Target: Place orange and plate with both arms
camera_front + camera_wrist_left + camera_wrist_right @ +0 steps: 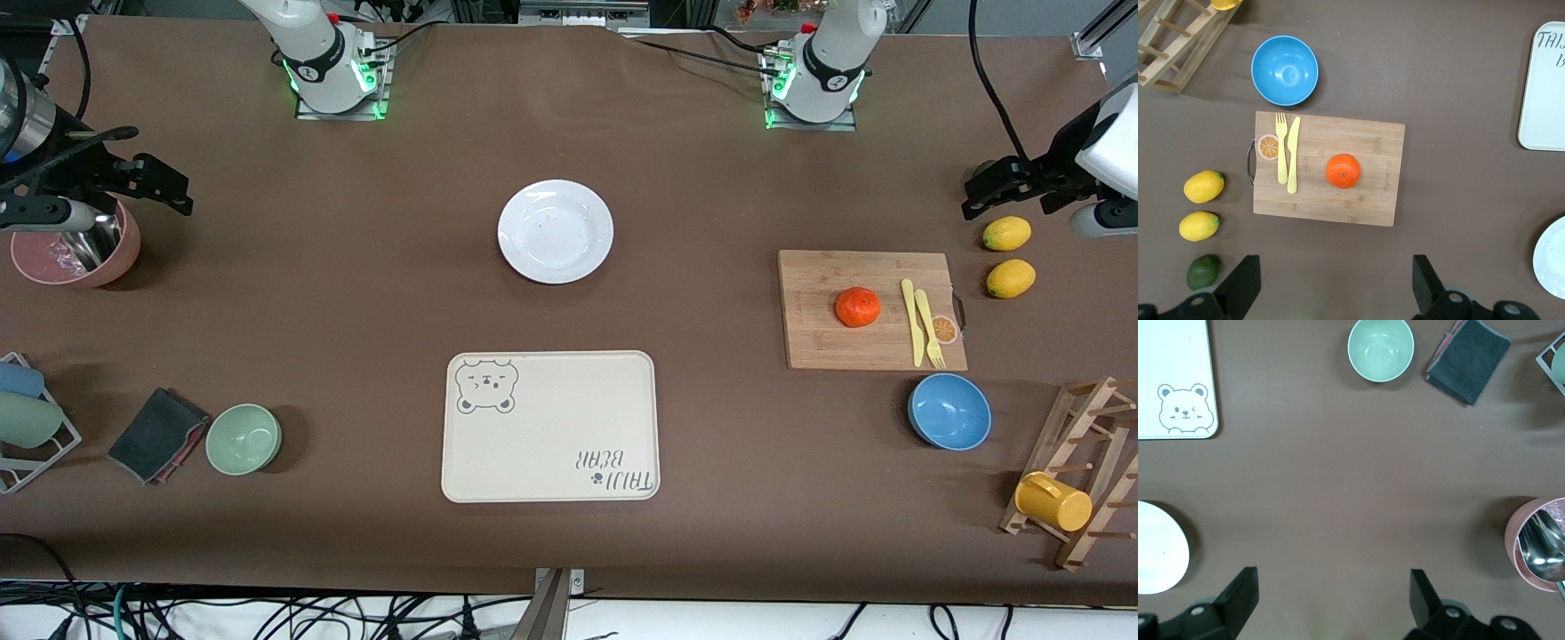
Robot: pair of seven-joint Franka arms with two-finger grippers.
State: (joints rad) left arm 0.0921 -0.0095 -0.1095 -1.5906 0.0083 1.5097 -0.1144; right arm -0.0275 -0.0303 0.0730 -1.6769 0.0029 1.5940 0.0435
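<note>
Bright red-orange orange point(858, 307) sits on a bamboo cutting board point(818, 338), at four o'clock from the speckled white plate point(556, 231) mid-desk. Brown desk point(356, 293). Left pincer point(1331, 283) and right pincer point(1331, 600) hover, both wide, empty.

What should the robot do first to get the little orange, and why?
Probably lower the left gripper toward the small round red-orange fruit on the wooden cutting board. Its jaws are open and empty, the fruit lies free beside the yellow plastic knife, and that arm is closest.

front cam high, wrist cams top-down
</note>
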